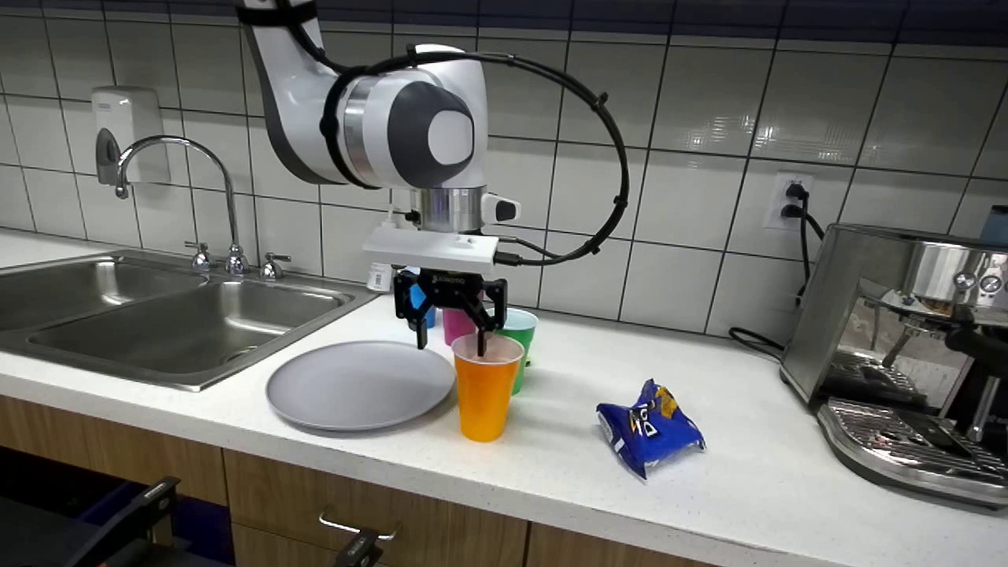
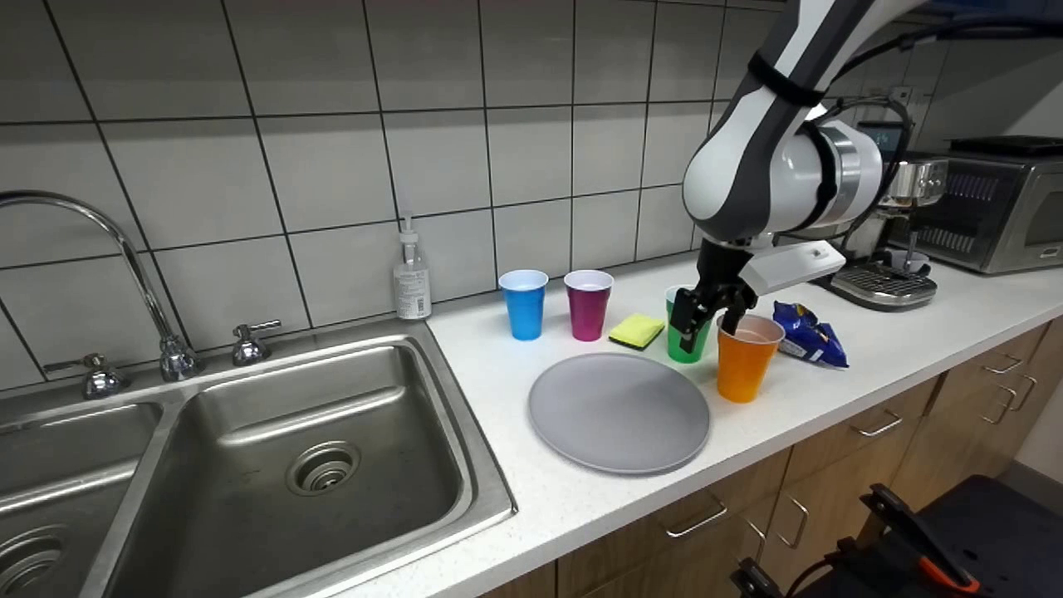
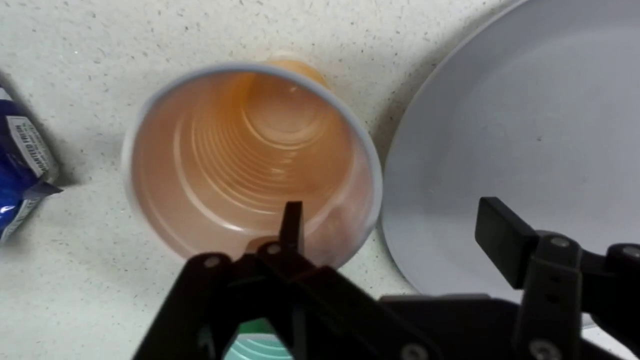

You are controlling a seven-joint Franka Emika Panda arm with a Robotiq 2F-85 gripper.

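Note:
My gripper (image 1: pixel 451 347) points down over the orange cup (image 1: pixel 483 398), its jaws spread wide. In the wrist view one finger (image 3: pixel 291 227) reaches into the mouth of the orange cup (image 3: pixel 280 130). The opposite finger (image 3: pixel 505 242) hangs outside it, above the grey plate (image 3: pixel 500 125). The cup's near-side rim lies between them, and neither finger visibly grips it. The cup stands upright beside the plate in both exterior views. Close behind the gripper is a green cup (image 2: pixel 683 352), partly hidden by it.
A blue cup (image 2: pixel 524 309), a magenta cup (image 2: pixel 588 309) and a yellow sponge (image 2: pixel 637 330) stand toward the wall. Also on the counter are a blue chip bag (image 1: pixel 650 429) and a coffee machine (image 1: pixel 882 346). The steel sink (image 2: pixel 332 399) adjoins the counter.

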